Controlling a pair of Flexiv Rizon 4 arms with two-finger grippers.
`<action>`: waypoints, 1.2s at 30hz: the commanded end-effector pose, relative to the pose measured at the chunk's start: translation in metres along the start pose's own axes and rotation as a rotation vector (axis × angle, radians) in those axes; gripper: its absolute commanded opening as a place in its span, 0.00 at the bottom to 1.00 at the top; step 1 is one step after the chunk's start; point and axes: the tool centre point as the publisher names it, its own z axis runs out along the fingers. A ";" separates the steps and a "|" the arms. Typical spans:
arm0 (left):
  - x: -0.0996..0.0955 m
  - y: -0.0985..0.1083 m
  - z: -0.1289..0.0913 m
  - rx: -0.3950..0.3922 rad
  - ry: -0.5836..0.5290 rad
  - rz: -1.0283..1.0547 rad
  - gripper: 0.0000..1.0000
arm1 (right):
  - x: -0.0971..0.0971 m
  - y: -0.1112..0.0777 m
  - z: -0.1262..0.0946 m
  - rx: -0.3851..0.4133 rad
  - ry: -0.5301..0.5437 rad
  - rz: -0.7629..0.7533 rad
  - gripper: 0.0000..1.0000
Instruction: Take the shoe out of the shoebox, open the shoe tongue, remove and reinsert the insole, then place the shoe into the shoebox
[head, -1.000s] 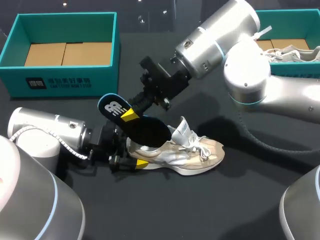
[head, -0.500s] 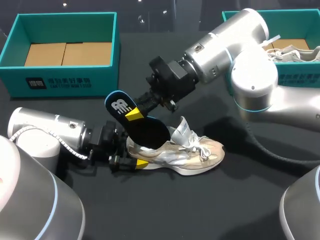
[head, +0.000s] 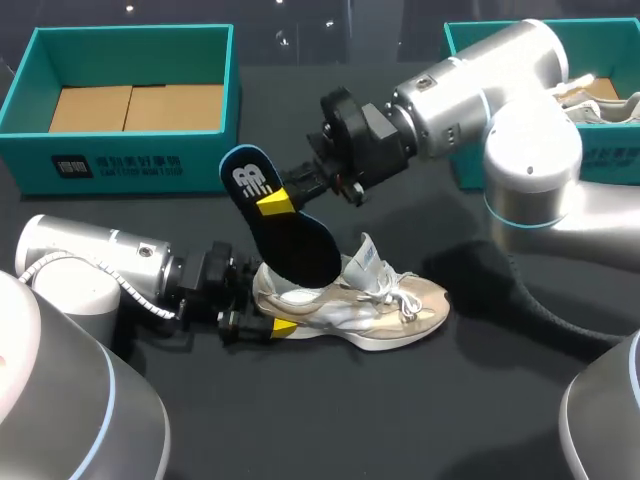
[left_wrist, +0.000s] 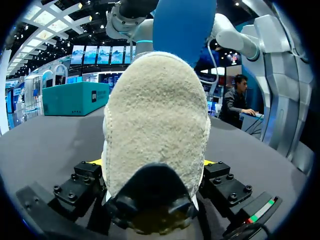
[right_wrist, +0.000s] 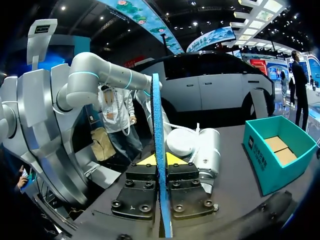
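Rough suede shoe (left_wrist: 157, 130) (glossy silver sides)

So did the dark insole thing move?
Yes. The insole has risen and shifted rightward, pulling further out of the shoe, which stayed put; the right gripper holds it.

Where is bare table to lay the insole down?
Bare table on the near side of the shoe, and between the left box and right box. Crowded at the heel: left gripper clamps it, right gripper holds the insole above.
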 end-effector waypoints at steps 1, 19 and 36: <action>-0.001 0.002 0.000 0.000 0.000 0.000 0.00 | 0.022 0.011 -0.017 -0.019 -0.093 0.018 0.00; -0.001 0.002 0.000 0.000 0.000 0.000 0.00 | 0.029 0.023 -0.041 -0.089 -0.167 0.009 0.00; -0.001 0.002 0.000 0.000 0.000 0.000 0.00 | 0.078 0.030 -0.069 -0.231 -0.364 0.189 0.00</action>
